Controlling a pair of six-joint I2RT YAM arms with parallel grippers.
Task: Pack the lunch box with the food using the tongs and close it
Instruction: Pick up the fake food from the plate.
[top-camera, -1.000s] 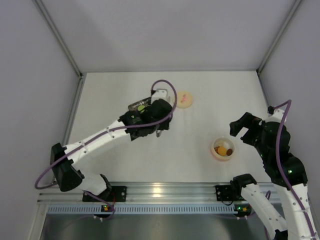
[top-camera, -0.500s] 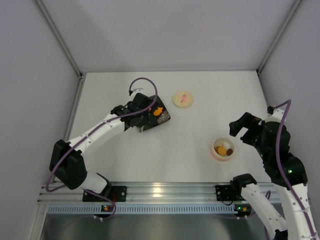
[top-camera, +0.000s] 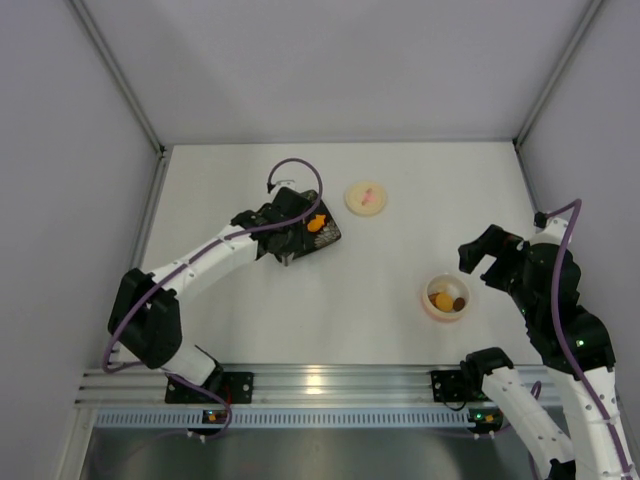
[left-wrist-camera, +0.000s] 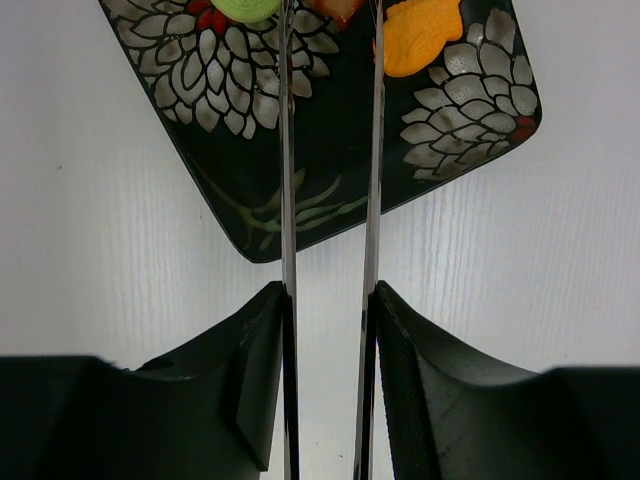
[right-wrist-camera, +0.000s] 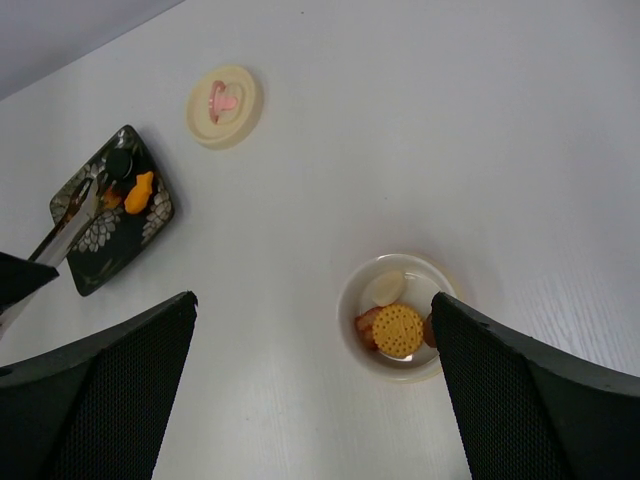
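While the left gripper (left-wrist-camera: 328, 385) grips the tongs (left-wrist-camera: 287, 200) at their handle end, both black fingers (left-wrist-camera: 250, 390) pressed against the outsides of the thin metal arms, those arms reach out a little apart over a dark flower-patterned plate (left-wrist-camera: 330, 150) on the left half of the table (top-camera: 400, 250). An orange fish-shaped piece (left-wrist-camera: 420, 38) lies on the plate beside one arm and a green piece (left-wrist-camera: 245, 8) beside the other (whether the tips touch any food cannot be told). The cream lid (top-camera: 366, 197), pink mark up, lies flat just right of the plate and slightly farther back, apart from it. The lunch box (right-wrist-camera: 345, 300) stands uncovered well to the right and nearer, holding a round cracker (right-wrist-camera: 397, 330) and a cream piece (right-wrist-camera: 385, 288). The right gripper (top-camera: 480, 255) hangs just right of the box, jaws spread wide and empty.
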